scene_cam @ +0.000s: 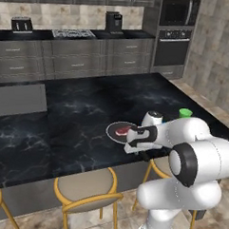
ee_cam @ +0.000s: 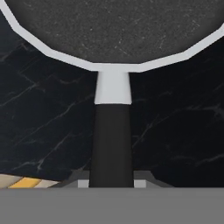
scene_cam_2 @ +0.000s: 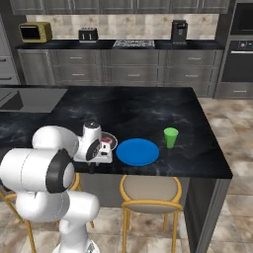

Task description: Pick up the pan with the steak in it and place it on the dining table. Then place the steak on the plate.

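1. Round shallow black frying pan (scene_cam: 119,131) with thin pale rim and straight black handle (ee_cam: 111,144): sits on the long black marble-patterned dining table (scene_cam: 78,119), close to its near edge, above the stools. Whether the base is fully down on the top cannot be told.
2. Small flat red raw steak (scene_cam: 122,131) with whitish marbling lies inside the pan, loose.
3. Two-finger gripper (ee_cam: 111,183) is clenched on the pan's handle; in the hand view the handle runs straight down between the tips.
4. Handling, by judgement: pan is rigid and fairly heavy, with its weight far out from the handle, so a grip at the handle's end will tend to let the bowl droop. A hold nearer the pale collar would be steadier. Keep it level; the steak looks soft and slick and could slide.
5. Steak itself: limp, light, best pinched across its short width.
6. Small round bright blue flat plate (scene_cam_2: 138,151) lies just beside the pan, along the same near edge; small green cup (scene_cam_2: 170,137) stands beyond it.
7. Count: one pan, one steak, one plate, one cup, three round yellow-framed stools (scene_cam: 87,188) in part.
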Motion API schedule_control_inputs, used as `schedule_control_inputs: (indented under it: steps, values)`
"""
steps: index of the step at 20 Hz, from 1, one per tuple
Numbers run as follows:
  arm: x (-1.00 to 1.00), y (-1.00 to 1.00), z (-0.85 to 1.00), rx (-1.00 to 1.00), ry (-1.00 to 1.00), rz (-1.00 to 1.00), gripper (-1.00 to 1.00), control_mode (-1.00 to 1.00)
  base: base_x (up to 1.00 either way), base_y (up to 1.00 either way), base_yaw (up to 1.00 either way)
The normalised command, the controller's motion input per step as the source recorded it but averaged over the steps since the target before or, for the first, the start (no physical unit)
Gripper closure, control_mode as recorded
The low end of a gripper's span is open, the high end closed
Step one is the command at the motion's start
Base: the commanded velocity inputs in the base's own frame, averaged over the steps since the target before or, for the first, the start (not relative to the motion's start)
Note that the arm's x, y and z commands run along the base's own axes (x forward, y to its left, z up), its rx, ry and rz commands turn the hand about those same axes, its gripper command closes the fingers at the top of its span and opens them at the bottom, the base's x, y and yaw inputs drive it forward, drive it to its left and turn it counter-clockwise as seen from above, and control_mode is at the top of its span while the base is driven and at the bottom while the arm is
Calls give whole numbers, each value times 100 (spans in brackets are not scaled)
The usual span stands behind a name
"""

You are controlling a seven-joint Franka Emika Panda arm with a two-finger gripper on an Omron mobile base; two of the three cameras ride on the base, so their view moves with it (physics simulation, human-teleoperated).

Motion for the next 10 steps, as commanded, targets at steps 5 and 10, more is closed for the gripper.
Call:
schedule_control_inputs:
  steps: [5, 10]
  values:
    - [-1, 0, -15, 0, 1, 0, 100, -100, 0, 0, 0]
    - [-3, 0, -33, 0, 0, 0, 100, -100, 0, 0, 0]
